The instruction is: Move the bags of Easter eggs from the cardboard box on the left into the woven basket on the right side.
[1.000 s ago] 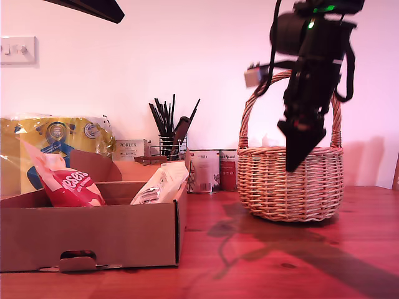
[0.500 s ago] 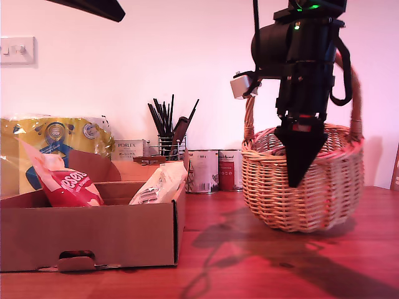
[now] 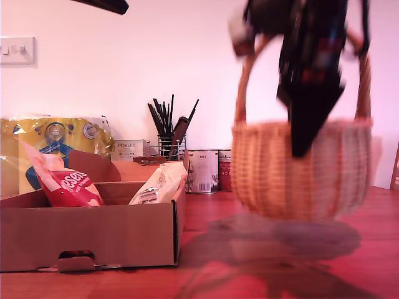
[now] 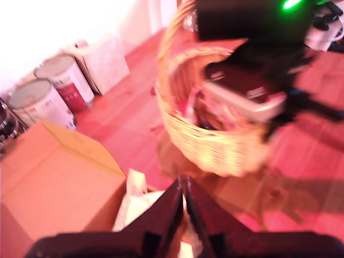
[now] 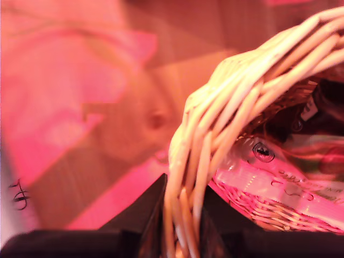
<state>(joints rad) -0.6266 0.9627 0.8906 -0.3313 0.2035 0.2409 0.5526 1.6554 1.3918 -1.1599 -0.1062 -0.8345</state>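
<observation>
The woven basket [image 3: 302, 168] hangs blurred above the table on the exterior view's right. My second gripper [image 5: 183, 215] is shut on its handle [image 5: 226, 123], below the dark second arm [image 3: 312, 75]. A crinkly bag [image 5: 279, 177] lies inside the basket. The cardboard box [image 3: 93, 233] on the exterior view's left holds a red-and-white bag [image 3: 65, 184] and a white bag [image 3: 159, 184]. My first gripper [image 4: 183, 188] is shut with nothing in it, above the white bag [image 4: 134, 207] and a box flap [image 4: 54, 183].
A yellow-and-blue towel pack [image 3: 59, 140] stands behind the box. Along the wall are a small white box [image 3: 128, 149], a holder of black sticks [image 3: 169, 134] and tins [image 3: 202, 169]. The table [image 3: 218, 274] is red-brown wood.
The basket stood on the table a second ago, then tilted. Now it is lifted off the table, looks larger and is motion-blurred. The second arm rose with it. The box and its bags stayed put.
</observation>
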